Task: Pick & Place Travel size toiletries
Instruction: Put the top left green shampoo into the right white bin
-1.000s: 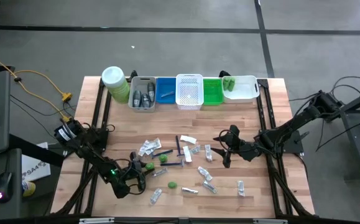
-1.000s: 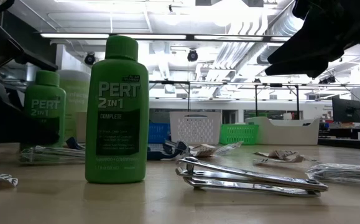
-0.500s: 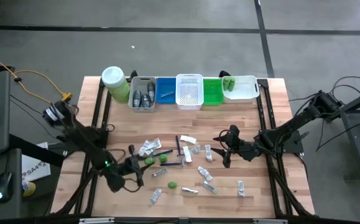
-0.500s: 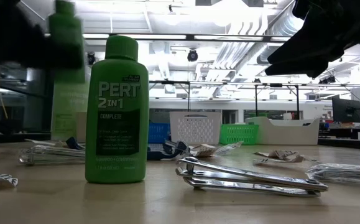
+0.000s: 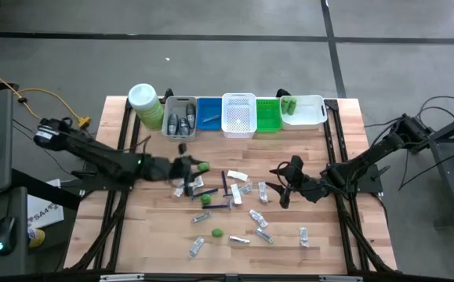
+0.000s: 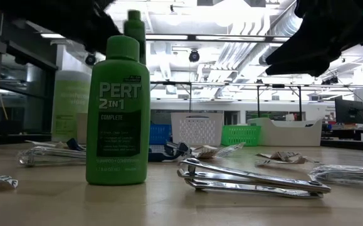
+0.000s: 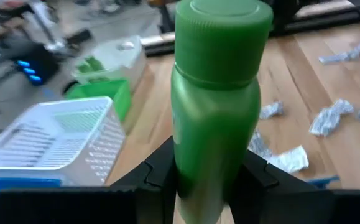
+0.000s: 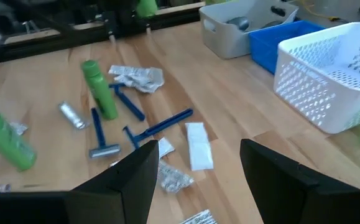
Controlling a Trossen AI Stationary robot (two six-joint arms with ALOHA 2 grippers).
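Left claw clamped on a small green shampoo bottle, held above the worktop at about 10 o'clock from the worktop centre, cap pointing up. Left wrist view: both dark fingers press the bottle's sides, cap clear of the grip.

Right claw hovers at about 3 o'clock from centre, jaws apart, nothing between them.

Loose toiletries lie scattered over the middle of the worktop: blue razors, foil sachets, small tubes. Second green bottle near centre; third green bottle toward 6 o'clock. Low view: one "PERT 2 IN 1" bottle stands upright; metal nail clippers lie just beside it.

Bins in a row along the 12 o'clock edge: grey bin, blue bin, white basket, green bin, white tray. Large pale-green jar at the row's 9 o'clock end.
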